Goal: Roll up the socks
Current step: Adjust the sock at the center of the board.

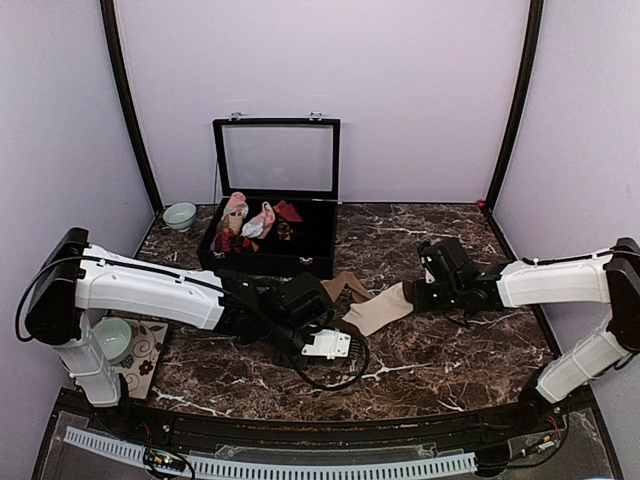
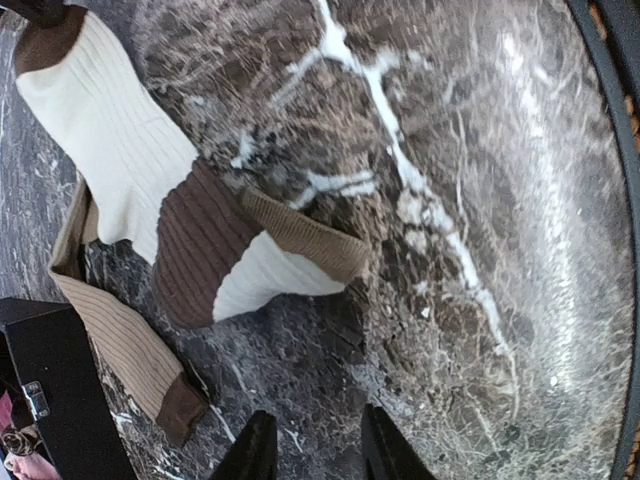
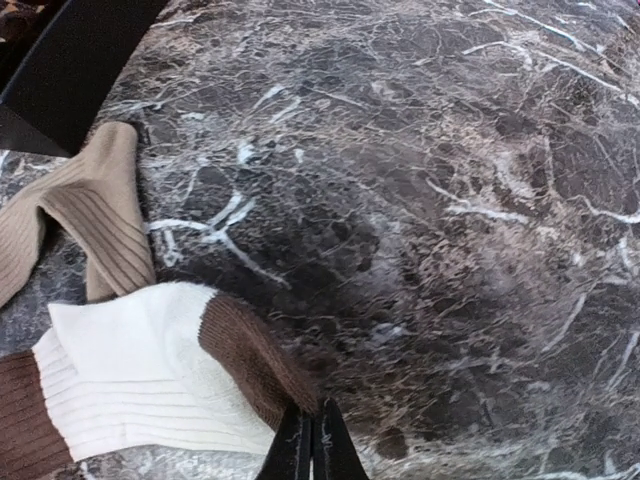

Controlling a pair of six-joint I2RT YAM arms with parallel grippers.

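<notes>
Just beyond the socks (image 1: 378,310), a case (image 1: 265,263) holds bundles (image 1: 240,215).

Unrolled, flat: cream/brn sock (image 2: 110,150) overlapping tan sock (image 2: 112,332), ctr.

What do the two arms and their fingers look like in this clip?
Both the left arm and right arm have white rounded link shells with black joints. The left gripper and right gripper are black with slim tapered fingers. A black cable loops at the left arm's shoulder, and a white plate sits by its wrist.
</notes>
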